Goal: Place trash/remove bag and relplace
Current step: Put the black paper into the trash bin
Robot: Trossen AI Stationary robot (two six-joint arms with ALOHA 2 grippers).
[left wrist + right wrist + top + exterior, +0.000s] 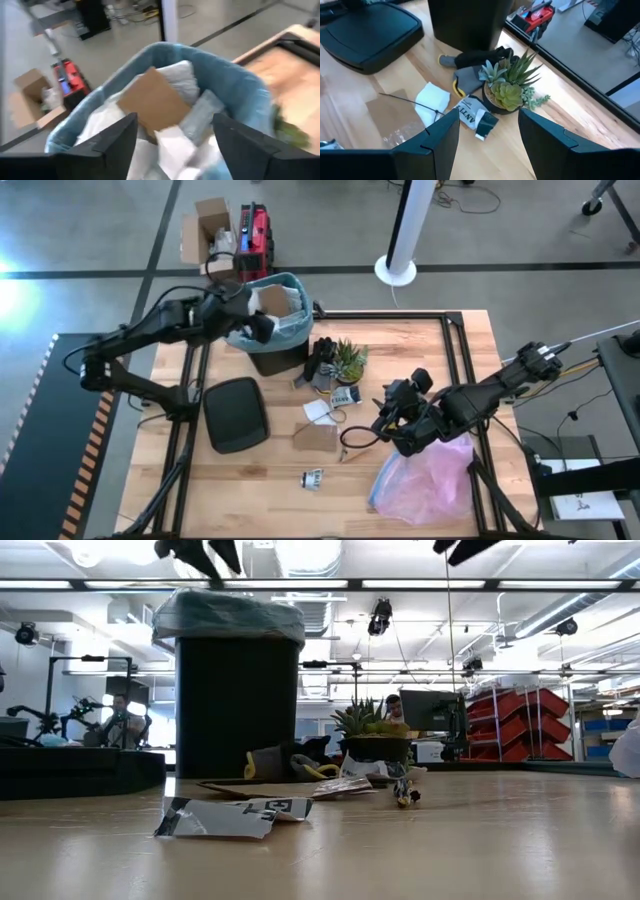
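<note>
The black bin [280, 358] stands at the table's far left, lined with the light blue bag [300, 330] folded over its rim [228, 615]. Brown and white paper trash [155, 100] fills it. My left gripper [175, 120] hangs open just above the bin's mouth [260, 325], touching nothing. More trash lies mid-table: a white napkin [432, 102], a flat brown piece [318, 436], a printed wrapper [472, 116] and a small scrap [313, 477]. My right gripper [489, 114] hovers open above the table [383, 418], right of this litter.
The bin's black lid [236, 415] lies flat left of the litter. A small green potted plant [349, 362] and black gloves [320, 360] sit right of the bin. A pinkish bag [425, 478] lies near the right front edge. People sit in the room beyond [120, 720].
</note>
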